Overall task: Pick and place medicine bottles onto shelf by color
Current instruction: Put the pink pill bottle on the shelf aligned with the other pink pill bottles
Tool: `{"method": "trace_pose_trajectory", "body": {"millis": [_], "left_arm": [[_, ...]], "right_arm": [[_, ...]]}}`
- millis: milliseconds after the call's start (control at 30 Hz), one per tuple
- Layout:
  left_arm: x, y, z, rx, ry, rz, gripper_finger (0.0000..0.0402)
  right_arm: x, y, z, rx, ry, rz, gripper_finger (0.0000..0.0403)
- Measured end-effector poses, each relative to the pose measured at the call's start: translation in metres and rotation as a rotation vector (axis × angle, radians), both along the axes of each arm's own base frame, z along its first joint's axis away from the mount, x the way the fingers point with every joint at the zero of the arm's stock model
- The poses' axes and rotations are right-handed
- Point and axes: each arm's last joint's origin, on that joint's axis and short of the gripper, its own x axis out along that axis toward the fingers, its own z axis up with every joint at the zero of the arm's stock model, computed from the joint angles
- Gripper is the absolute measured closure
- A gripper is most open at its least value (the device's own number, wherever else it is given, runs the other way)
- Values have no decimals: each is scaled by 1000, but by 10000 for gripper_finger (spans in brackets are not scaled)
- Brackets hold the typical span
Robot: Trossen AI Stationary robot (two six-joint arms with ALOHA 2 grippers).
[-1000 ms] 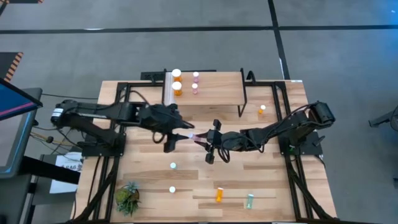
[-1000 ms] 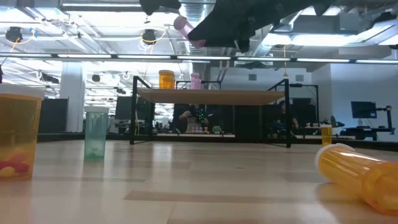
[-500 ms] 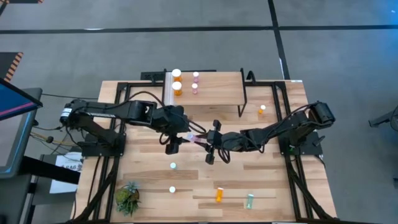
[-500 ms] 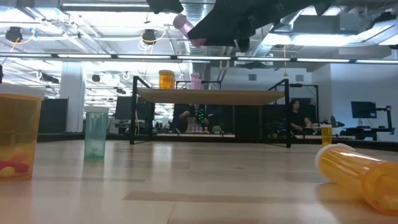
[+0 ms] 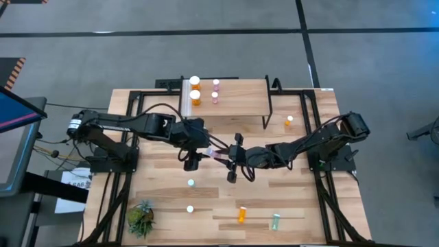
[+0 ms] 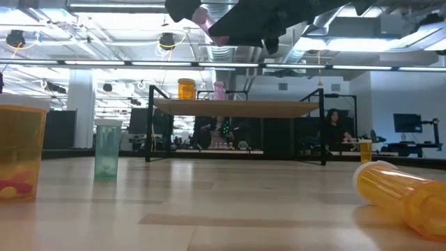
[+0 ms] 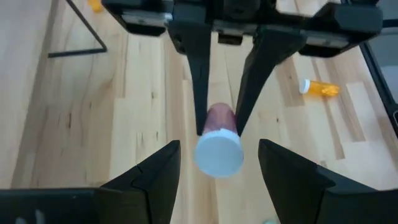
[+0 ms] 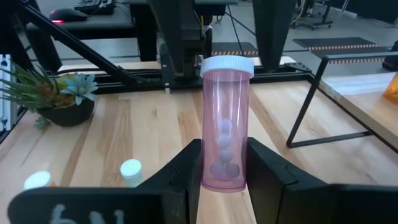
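A pink medicine bottle point(image 8: 224, 124) with a white cap point(image 7: 218, 152) hangs in the air over the middle of the table, with my right gripper point(image 8: 224, 149) shut on it. My left gripper point(image 7: 219, 146) faces it from the table's left. It is open, and its two fingers stand on either side of the cap without touching it. In the high view both grippers meet at mid-table, the left point(image 5: 204, 149) and the right point(image 5: 224, 156). The shelf point(image 5: 236, 103) at the far side carries two orange bottles point(image 5: 195, 97) and two pink bottles point(image 5: 215, 97) standing upright. My right gripper pinches the pink bottle's body near its bottom end point(image 8: 224, 168) between its two fingers. The fingers reach in almost level from the table's right and lie along the bottle. The bottle is lifted clear of the table, and its capped end point(image 8: 227, 65) points away toward my left gripper.
Loose bottles are on the table's near part: two white-capped ones point(image 5: 191, 183) point(image 5: 190, 209), an orange one lying down point(image 5: 241, 215) and a green one point(image 5: 275, 221). A small orange bottle point(image 5: 289, 122) stands at the right by the shelf. A potted plant point(image 5: 140, 218) sits at the near left.
My left gripper has come down a little beside the pink bottle, and has turned slightly. Its fingers now flank the cap. My right gripper and the bottle have kept still.
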Motion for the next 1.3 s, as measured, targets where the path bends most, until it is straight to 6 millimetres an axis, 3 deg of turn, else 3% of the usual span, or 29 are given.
{"method": "trace_pose_trajectory", "body": {"millis": [400, 967, 1300], "left_arm": [[10, -1, -12, 3, 38, -4, 201], [10, -2, -11, -16, 33, -34, 281], [10, -2, -11, -25, 33, -23, 293]], "right_arm": [[-1, 5, 1, -32, -8, 22, 282], [-1, 5, 1, -47, -1, 26, 282], [-1, 5, 1, -47, 0, 27, 280]]}}
